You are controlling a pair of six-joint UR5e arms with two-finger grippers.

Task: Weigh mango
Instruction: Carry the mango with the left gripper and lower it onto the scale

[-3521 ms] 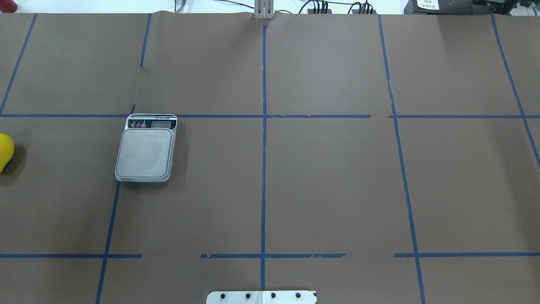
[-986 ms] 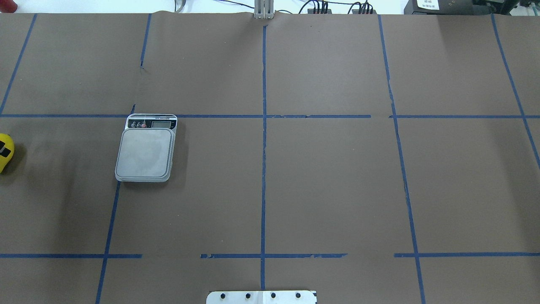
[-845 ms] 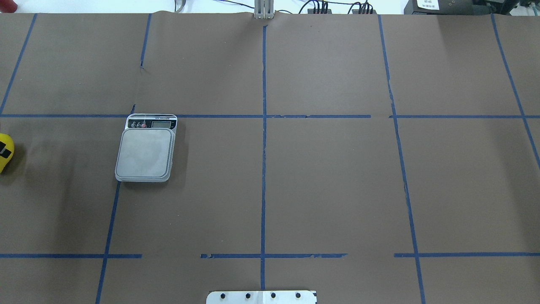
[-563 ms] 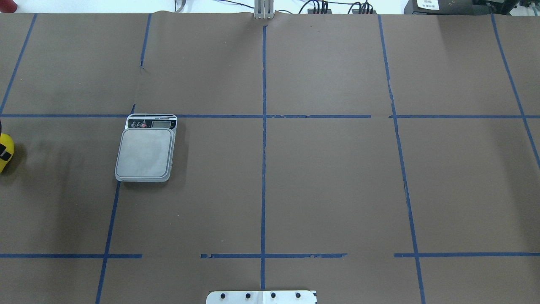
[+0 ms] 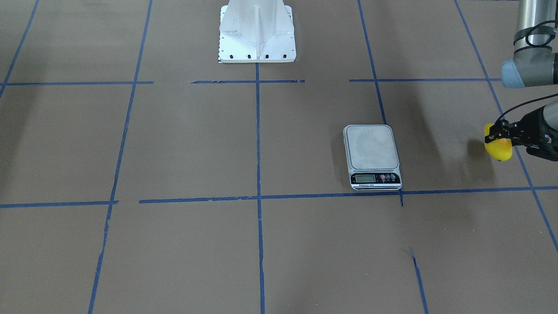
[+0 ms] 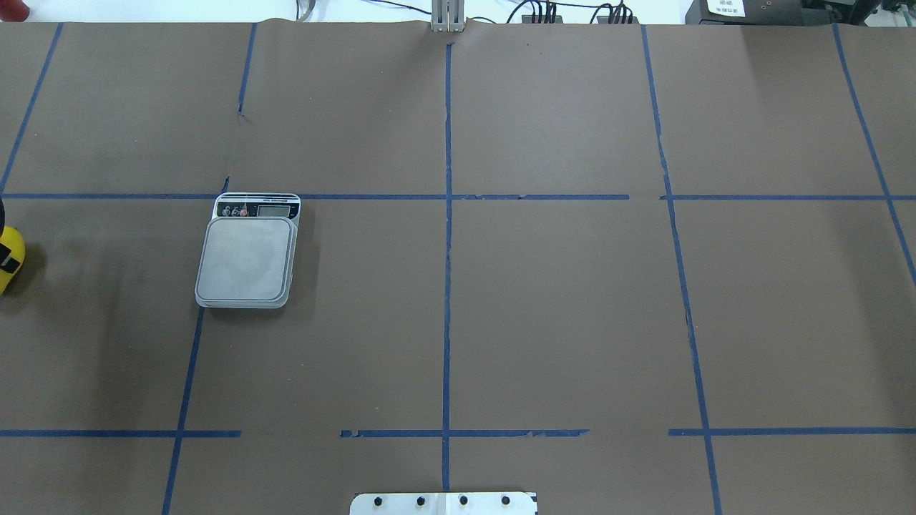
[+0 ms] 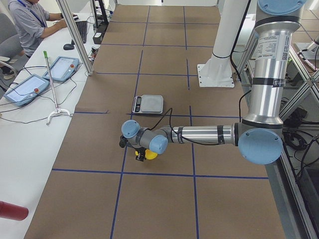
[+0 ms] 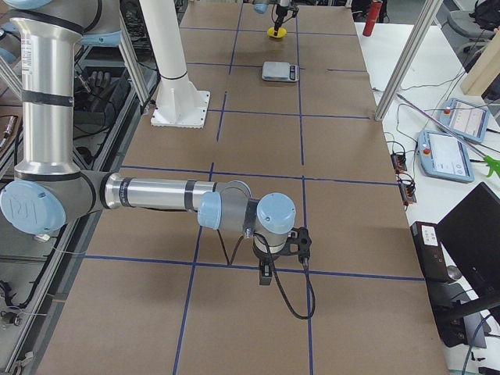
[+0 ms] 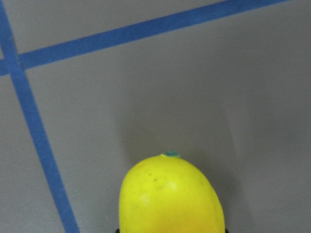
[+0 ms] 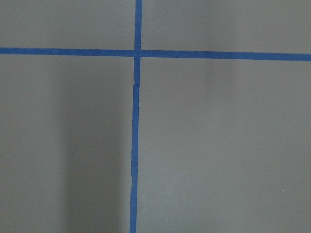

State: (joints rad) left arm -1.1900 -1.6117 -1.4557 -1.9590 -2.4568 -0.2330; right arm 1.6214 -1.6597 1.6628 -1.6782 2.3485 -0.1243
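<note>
Fingers [image 6: 6, 258] of the left gripper [image 5: 496, 138] are clasping the mango [image 5: 501, 150] from both sides at the far left end of the table [image 6: 558, 300], well apart from the scale [image 5: 371, 146]. The left arm [image 7: 199, 134] is stretching its forearm out level and low over the brown surface, its wrist bending towards the fruit. Whether the mango is resting on the table or hanging just clear of it is not showing. The overhead view is cutting the fruit off at its left edge, showing only a yellow slice and one dark finger. The right arm [image 8: 156, 194] is likewise holding its forearm level, with the right gripper [image 8: 265, 275] pointing down near a tape crossing [image 10: 137, 52]. Its fingers are parted wide.
</note>
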